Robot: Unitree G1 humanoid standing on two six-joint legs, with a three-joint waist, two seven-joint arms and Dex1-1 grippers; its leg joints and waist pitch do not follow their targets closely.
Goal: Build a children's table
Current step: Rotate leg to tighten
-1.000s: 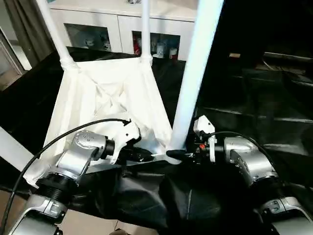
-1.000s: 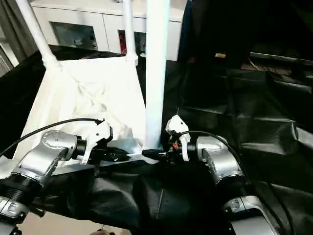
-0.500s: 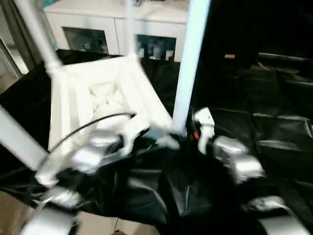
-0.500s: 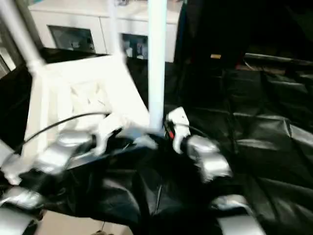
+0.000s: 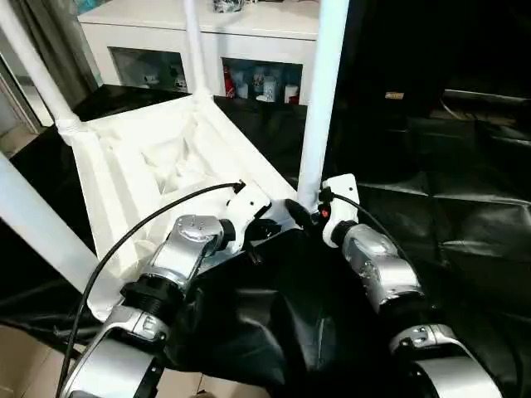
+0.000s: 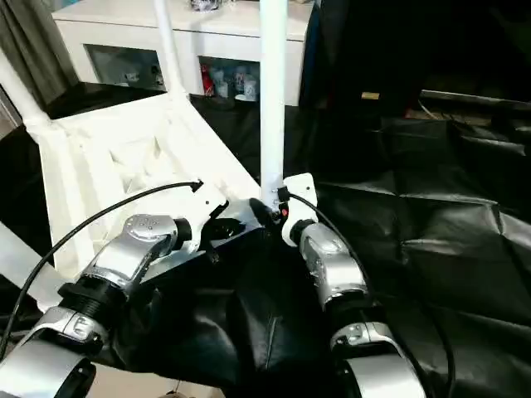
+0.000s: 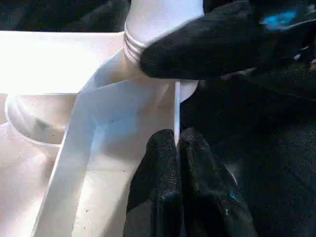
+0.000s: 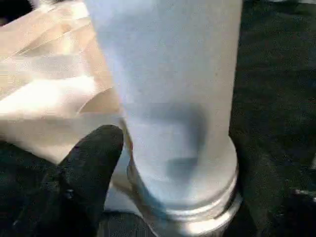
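The children's table (image 5: 149,157) lies upside down on the black cloth, with white legs standing up from its corners. My left gripper (image 7: 177,143) is shut on the thin rim (image 7: 176,106) at the near right corner. Right beside it stands the near right leg (image 5: 319,99), screwed into its corner socket. My right gripper (image 5: 303,211) is at that leg's base. In the right wrist view the leg (image 8: 168,89) stands between the spread fingers, with one finger (image 8: 84,177) close beside it and the other well off it.
A white glass-door cabinet (image 5: 249,33) stands behind the work table. Black cloth (image 5: 465,215) lies in folds to the right. Other legs rise at the far left (image 5: 33,66), the far middle (image 5: 192,46) and the near left (image 5: 33,228). Bare floor (image 5: 17,356) shows at the near left.
The whole view has shifted and the table looks turned. My right forearm now reaches the leg from the near side, and its fingers have spread off the leg. My left gripper still holds the rim.
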